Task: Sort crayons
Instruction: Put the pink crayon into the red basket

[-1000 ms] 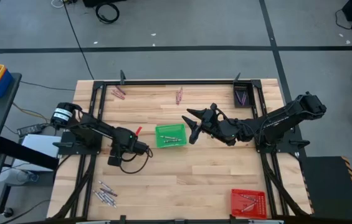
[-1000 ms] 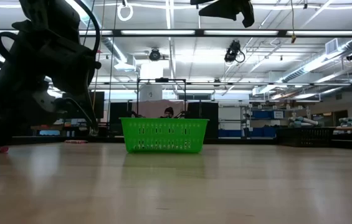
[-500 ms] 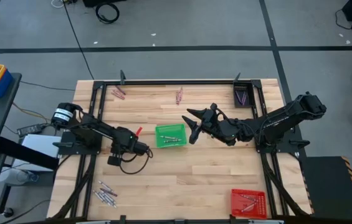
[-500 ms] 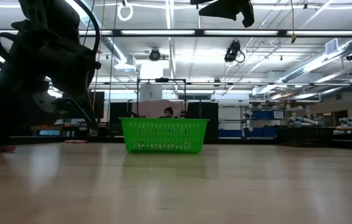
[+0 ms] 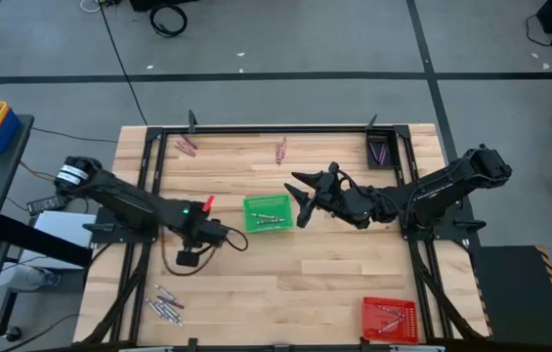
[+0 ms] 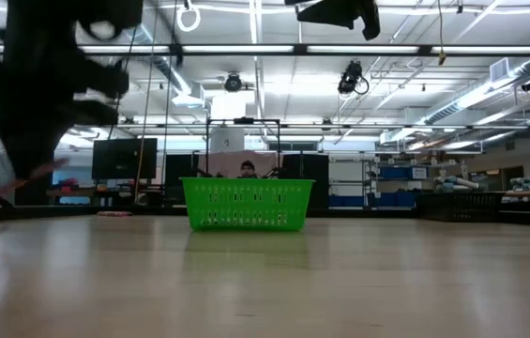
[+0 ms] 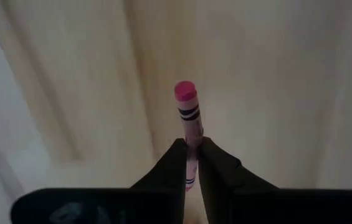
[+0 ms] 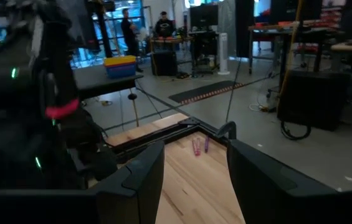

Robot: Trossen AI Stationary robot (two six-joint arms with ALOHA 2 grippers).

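Pink crayon [image 7: 189,124] is pinched tight between the fingers of the left gripper [image 7: 189,163], tip sticking out past them, and is held up off the wood just to the left of the green tray [image 5: 268,213]. So the carry step looks to be in hand; next the crayon would need to be taken over a tray and let go, and which tray suits pink can't be told. The right gripper [image 5: 300,198] is parked just right of the green tray, fingers part open with nothing in them, and could crowd a drop there. More crayons [image 5: 166,304] are lying near the front-left corner, others [image 5: 280,150] along the far edge. 2 more trays are seen, red [image 5: 390,319] and dark [image 5: 379,150].
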